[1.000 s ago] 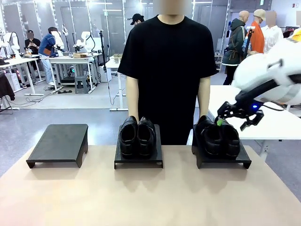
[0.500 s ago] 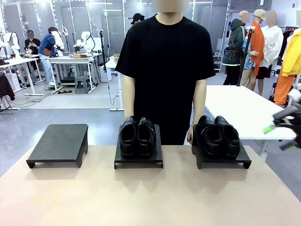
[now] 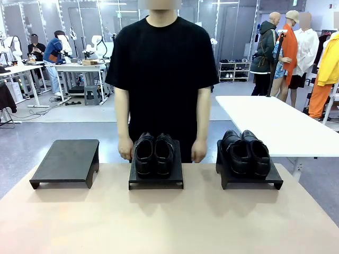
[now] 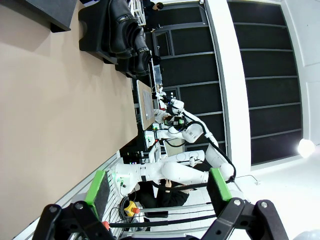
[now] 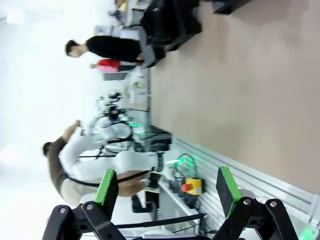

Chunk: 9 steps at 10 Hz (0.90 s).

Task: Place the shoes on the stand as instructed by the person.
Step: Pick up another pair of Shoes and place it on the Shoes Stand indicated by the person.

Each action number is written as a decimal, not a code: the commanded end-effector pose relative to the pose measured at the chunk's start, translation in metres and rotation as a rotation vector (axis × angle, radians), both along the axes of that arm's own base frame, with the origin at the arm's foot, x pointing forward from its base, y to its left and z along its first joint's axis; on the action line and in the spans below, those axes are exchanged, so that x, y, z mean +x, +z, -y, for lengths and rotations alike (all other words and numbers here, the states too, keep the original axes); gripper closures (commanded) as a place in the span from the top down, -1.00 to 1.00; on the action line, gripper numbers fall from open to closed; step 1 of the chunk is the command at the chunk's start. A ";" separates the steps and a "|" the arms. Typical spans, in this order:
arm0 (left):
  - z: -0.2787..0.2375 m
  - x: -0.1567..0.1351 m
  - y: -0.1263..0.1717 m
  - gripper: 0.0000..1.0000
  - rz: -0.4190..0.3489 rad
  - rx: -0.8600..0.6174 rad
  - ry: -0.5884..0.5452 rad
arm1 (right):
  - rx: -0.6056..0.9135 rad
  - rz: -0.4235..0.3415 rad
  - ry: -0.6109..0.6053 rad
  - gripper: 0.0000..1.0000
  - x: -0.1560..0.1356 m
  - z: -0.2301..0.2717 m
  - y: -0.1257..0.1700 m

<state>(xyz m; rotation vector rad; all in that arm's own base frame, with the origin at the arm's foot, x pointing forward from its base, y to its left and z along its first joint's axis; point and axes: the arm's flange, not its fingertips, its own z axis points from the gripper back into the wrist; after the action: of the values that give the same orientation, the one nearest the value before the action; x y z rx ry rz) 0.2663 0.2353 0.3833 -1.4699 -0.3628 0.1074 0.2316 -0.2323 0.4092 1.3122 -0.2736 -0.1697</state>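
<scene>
Left gripper (image 4: pixel 157 189), right gripper (image 5: pixel 165 192) agape, empty; shoes (image 3: pixel 154 153) on middle stand (image 3: pixel 155 179), blur possibly hiding detail.

the front camera sat low at the table's (image 3: pixel 159 222) near edge, facing 12 o'clock at the person (image 3: pixel 161 79) close behind the stands. both wrist cameras were rolled sideways, well back, looking over the tabletop's near rim. the left wrist view shared the shoes (image 4: pixel 125 35) with the front view (image 3: pixel 153 153).
</scene>
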 end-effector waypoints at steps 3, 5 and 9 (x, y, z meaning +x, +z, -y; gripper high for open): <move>0.002 -0.001 0.002 1.00 0.016 0.008 0.011 | 0.088 0.019 -0.013 1.00 0.017 0.007 -0.019; 0.002 -0.001 0.002 1.00 0.016 0.008 0.011 | 0.069 0.000 0.004 1.00 -0.008 0.005 -0.022; 0.002 -0.001 0.002 1.00 0.016 0.008 0.011 | 0.069 0.000 0.004 1.00 -0.008 0.005 -0.022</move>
<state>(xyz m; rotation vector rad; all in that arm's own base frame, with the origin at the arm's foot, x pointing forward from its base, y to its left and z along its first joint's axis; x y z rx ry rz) 0.2663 0.2353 0.3833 -1.4699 -0.3629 0.1075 0.2280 -0.2391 0.3855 1.3836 -0.2644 -0.2051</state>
